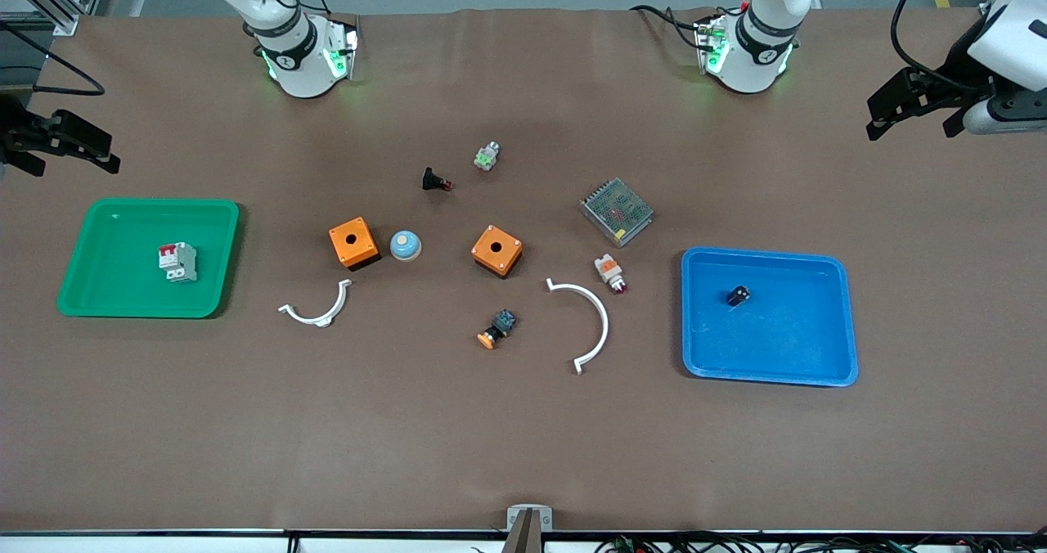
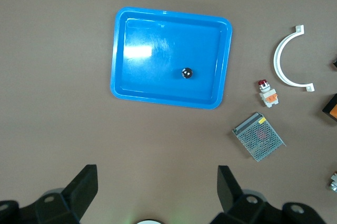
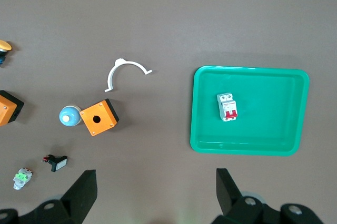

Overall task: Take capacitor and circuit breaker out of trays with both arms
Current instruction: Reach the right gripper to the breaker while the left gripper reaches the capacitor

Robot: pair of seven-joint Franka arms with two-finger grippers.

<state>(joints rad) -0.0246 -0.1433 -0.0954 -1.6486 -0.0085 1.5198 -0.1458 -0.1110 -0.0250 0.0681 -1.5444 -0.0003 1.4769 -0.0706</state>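
Observation:
The capacitor (image 1: 738, 295), a tiny near-black stubby cylinder, lies in the blue tray (image 1: 818, 357) toward the left arm's end of the table. It also shows in the left wrist view (image 2: 187, 73). The breaker (image 1: 177, 261), a grey-white block with a red switch, lies in the green tray (image 1: 98, 291) toward the right arm's end, and shows in the right wrist view (image 3: 227, 107). My left gripper (image 1: 914, 119) is open and empty, high over the table's end, apart from the blue tray (image 2: 131, 90). My right gripper (image 1: 72, 163) is open and empty, high over the other end, apart from the green tray (image 3: 210, 142).
Between the trays lie two orange boxes (image 1: 353, 242) (image 1: 496, 250), a blue dome button (image 1: 405, 245), two white arc clips (image 1: 317, 312) (image 1: 590, 324), a metal mesh power supply (image 1: 617, 211), a white-and-orange indicator (image 1: 610, 272), an orange-capped button (image 1: 496, 330), a black red-tipped part (image 1: 435, 180) and a small green-lit part (image 1: 487, 157).

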